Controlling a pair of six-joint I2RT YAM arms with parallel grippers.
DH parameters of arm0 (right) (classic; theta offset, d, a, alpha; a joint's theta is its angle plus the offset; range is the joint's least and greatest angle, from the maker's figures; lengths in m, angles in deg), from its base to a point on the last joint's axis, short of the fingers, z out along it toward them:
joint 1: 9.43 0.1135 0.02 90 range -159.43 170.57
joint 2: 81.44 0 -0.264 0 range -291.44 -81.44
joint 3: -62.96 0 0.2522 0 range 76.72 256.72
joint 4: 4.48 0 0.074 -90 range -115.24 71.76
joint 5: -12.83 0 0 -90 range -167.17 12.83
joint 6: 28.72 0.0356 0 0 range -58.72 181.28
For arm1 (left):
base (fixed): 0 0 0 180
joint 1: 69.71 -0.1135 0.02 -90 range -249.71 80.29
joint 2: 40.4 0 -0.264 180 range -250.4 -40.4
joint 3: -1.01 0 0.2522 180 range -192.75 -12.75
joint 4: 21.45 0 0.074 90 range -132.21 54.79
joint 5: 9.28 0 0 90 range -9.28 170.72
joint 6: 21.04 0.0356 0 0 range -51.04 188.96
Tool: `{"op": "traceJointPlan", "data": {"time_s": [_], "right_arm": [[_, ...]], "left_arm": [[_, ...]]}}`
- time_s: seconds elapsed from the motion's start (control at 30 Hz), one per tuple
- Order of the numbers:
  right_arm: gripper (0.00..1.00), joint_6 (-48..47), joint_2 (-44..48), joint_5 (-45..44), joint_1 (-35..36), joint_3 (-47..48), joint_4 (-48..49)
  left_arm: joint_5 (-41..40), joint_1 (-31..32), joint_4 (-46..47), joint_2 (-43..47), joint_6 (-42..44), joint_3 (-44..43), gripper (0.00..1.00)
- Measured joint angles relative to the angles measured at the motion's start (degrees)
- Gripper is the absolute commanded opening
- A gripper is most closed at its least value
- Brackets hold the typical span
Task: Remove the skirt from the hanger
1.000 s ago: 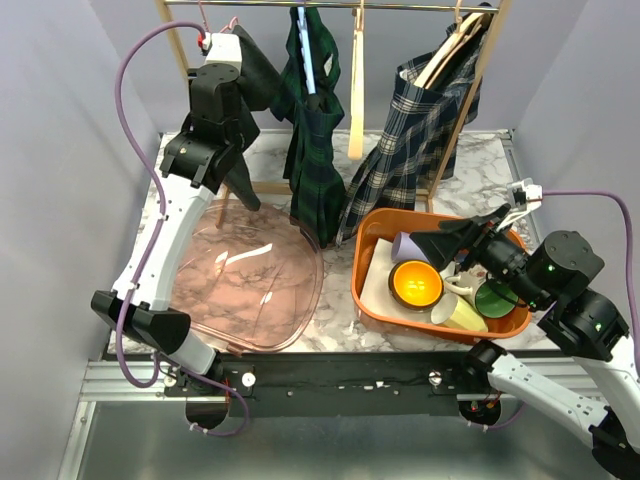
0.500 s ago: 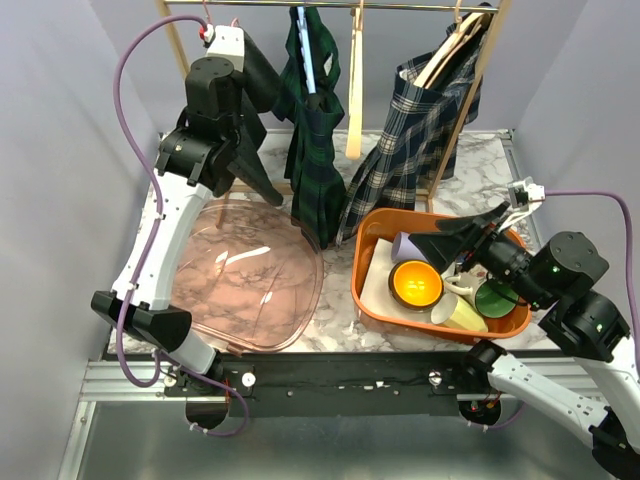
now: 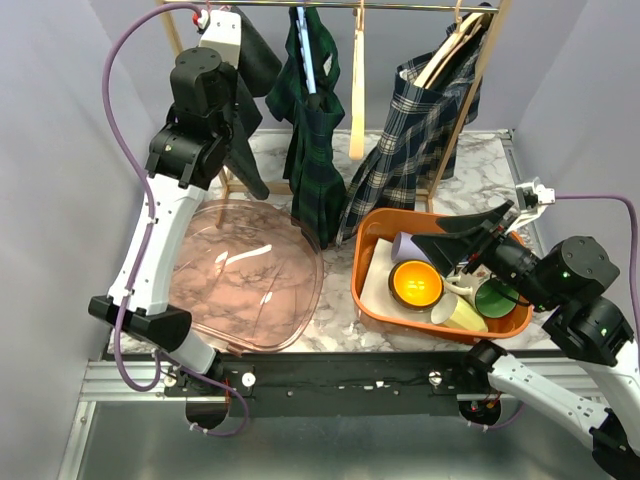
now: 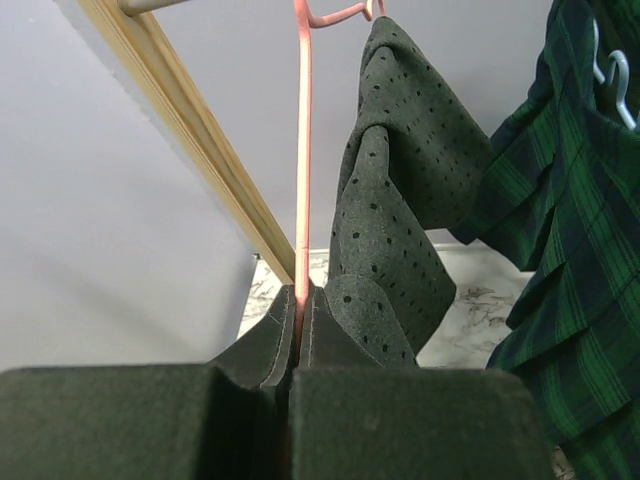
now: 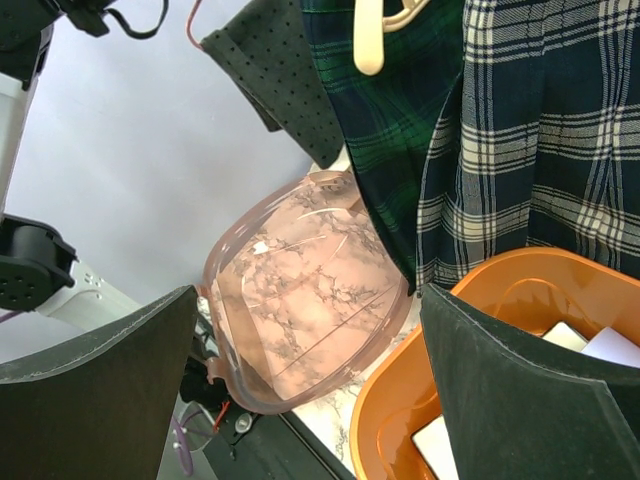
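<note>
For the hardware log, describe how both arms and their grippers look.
Both the left arm and right arm have white links, bulky black joints and a looping purple cable. The right arm's joints show small green lights. The left gripper and right gripper have broad, dark, felt-like fingers.

Left arm raised high, right arm also kept high.
The left arm [image 3: 150, 250] is stretched steeply upward from its base, and the left gripper [image 4: 296, 345] is seen clamped tight on the pink hanger wire [image 4: 302, 150]. The right arm [image 3: 575, 275] is folded but raised high at the near right, and the right gripper [image 5: 308, 292] is pointed forward and leftward, with its fingers spread wide apart.
</note>
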Motion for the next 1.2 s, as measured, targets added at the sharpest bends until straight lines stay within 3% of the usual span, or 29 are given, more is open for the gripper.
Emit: {"op": "traceJointPlan", "data": {"time_s": [0.57,0.77,1.0,1.2], "right_arm": [[0.97,-2.10,-5.62,0.85,0.00,2.43,-0.17],[0.89,-2.38,-15.87,3.67,0.00,12.68,-0.94],[0.88,-1.25,-25.24,11.06,2.14,22.49,0.81],[0.89,-2.78,-37.11,11.87,14.01,35.23,2.51]], "left_arm": [[6.03,0.00,0.02,8.94,-0.48,4.96,0.00],[6.64,0.00,-2.12,11.65,-1.84,4.74,0.00],[9.79,0.00,-8.55,18.99,-6.45,7.37,0.00],[13.57,0.00,-12.81,27.43,-11.74,9.68,0.00]]}}
